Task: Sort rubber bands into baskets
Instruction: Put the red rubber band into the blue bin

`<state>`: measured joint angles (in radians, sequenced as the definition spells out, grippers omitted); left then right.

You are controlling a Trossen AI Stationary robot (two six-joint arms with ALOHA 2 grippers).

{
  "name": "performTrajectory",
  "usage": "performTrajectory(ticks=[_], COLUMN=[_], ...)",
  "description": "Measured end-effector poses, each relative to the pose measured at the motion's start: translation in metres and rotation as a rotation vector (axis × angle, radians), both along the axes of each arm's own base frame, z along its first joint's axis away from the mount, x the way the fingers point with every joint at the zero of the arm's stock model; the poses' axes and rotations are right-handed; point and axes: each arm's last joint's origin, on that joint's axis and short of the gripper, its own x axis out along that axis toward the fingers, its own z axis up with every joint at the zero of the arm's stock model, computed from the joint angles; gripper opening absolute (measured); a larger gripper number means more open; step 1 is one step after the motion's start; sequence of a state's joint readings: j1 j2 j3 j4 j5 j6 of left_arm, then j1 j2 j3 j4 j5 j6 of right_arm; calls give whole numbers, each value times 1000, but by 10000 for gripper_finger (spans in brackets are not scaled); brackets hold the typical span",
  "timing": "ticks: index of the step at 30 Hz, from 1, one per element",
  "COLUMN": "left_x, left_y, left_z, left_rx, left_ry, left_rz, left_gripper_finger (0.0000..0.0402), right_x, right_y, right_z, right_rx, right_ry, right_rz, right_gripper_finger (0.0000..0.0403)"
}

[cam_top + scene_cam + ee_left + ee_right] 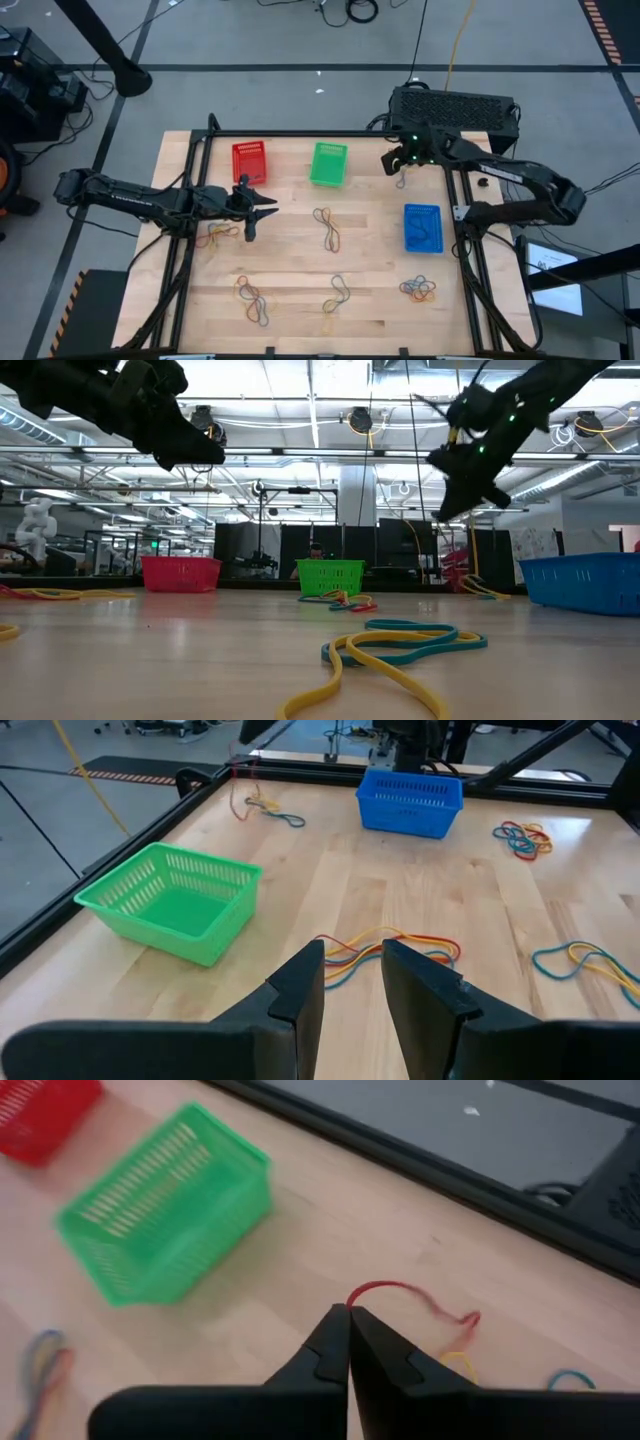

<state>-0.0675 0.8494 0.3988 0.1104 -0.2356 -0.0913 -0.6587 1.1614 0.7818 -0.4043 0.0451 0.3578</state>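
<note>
Three baskets stand on the wooden table: red (pixel 249 160), green (pixel 328 163) and blue (pixel 422 228). Small heaps of rubber bands (pixel 328 228) lie between them and nearer the front (pixel 252 298). My right gripper (pixel 400 160) is raised over the far right of the table, between the green basket and the black box, shut on a red rubber band (pixel 400 1292). A yellow band (pixel 455 1365) and a blue band (pixel 570 1378) lie on the table below it. My left gripper (pixel 352 980) stands open above the table beside the red basket, with nothing between its fingers. My right gripper pinches the red rubber band at one end of its loop (pixel 352 1302) between the tips of its two shut fingers. The fingers slant down from the table's far right. The band hangs slack below them (pixel 402 180); whether its lower end still touches the table I cannot tell.
A black box (pixel 455 108) sits beyond the table's far right corner. A black metal frame (pixel 300 135) runs along the table's edges. More band heaps lie at the left (pixel 218 235) and the front right (pixel 420 290). Bare wood lies between the heaps.
</note>
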Motion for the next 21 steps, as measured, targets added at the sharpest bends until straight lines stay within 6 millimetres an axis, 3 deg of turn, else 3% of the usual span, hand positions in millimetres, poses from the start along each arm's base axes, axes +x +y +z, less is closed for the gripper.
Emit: performTrajectory(ticks=[10,21], left_x=[3,4], left_y=[1,-9], left_z=[11,18], left_rx=[45,-72], left_ry=[-115,-158], left_rz=[25,-28], left_gripper_finger=[111,111], right_x=[7,12], right_y=[50,112], right_z=[27,24], right_rx=[11,201], right_ry=[-167,-121], right_rz=[203,371], right_gripper_finger=[0,0])
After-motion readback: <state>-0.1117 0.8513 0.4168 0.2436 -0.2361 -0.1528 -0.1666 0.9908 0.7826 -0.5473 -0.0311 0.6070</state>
